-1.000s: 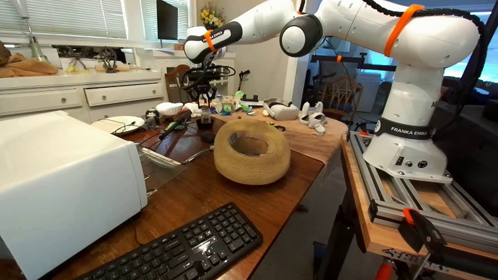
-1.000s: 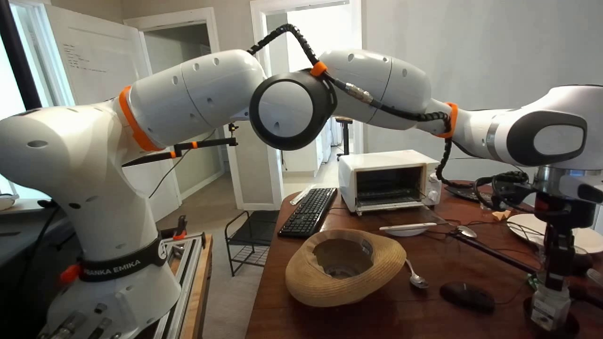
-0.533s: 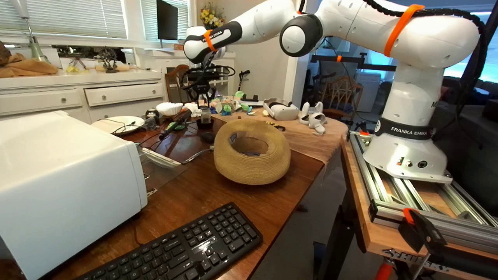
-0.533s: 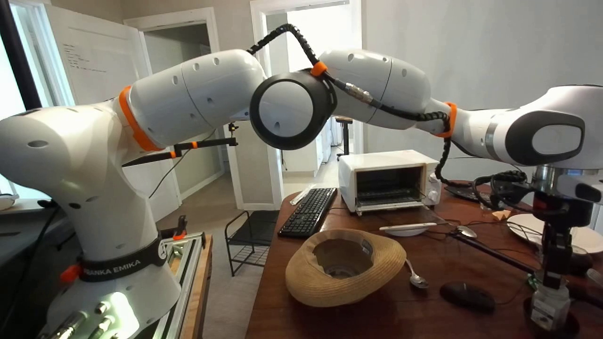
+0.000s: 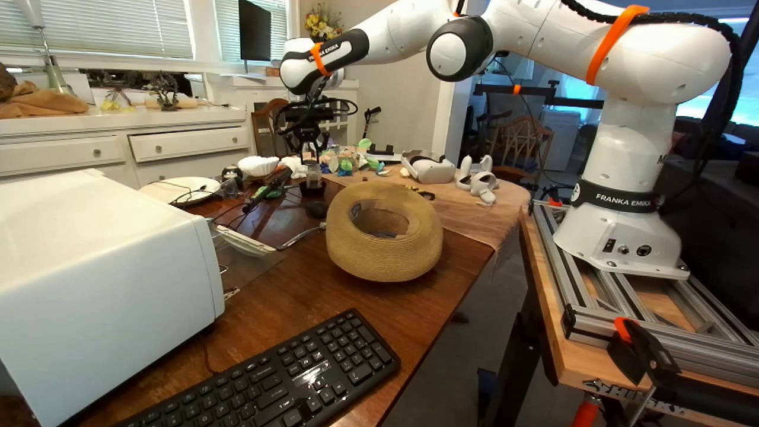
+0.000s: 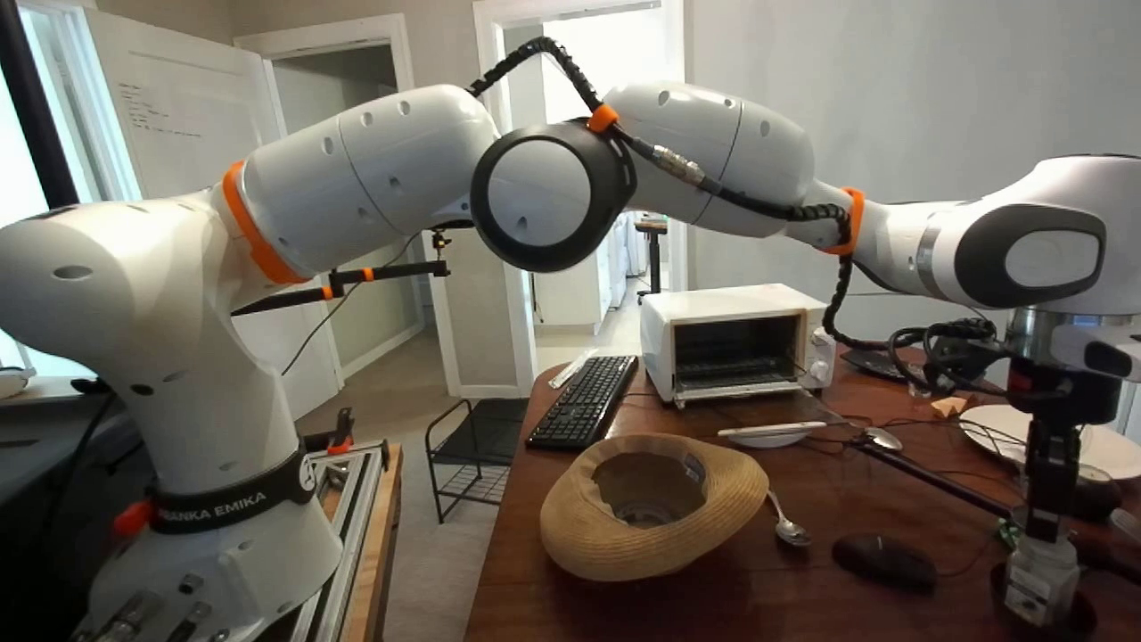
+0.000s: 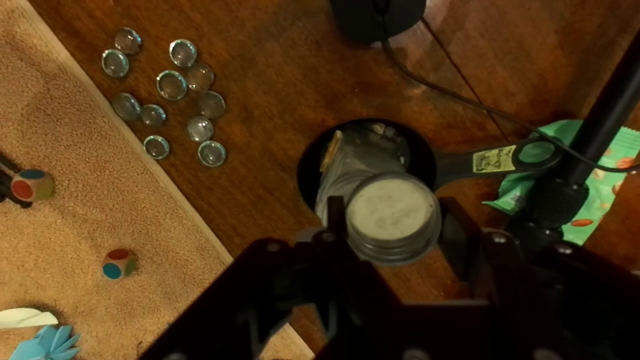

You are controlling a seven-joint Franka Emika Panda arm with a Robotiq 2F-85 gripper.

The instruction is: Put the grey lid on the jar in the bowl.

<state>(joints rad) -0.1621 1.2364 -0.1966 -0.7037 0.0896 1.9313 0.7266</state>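
One clear jar (image 7: 362, 157) sits in the black bowl (image 7: 309, 172) on the bench (image 7: 265, 75). Claw (image 7: 394, 215) grips the pale-topped lid (image 7: 390, 210), a finger against each side, just at the jar's mouth; cannot tell if the lid is seated. Eleven clear round pieces (image 7: 200, 129) lie scattered near the bowl; mouse (image 7: 370, 22) nearby too, green packet (image 7: 600, 185) by a black pole (image 7: 607, 105). Straw hat (image 6: 677, 544), opening upward, and black keyboard (image 6: 584, 406) show in both exterior views.
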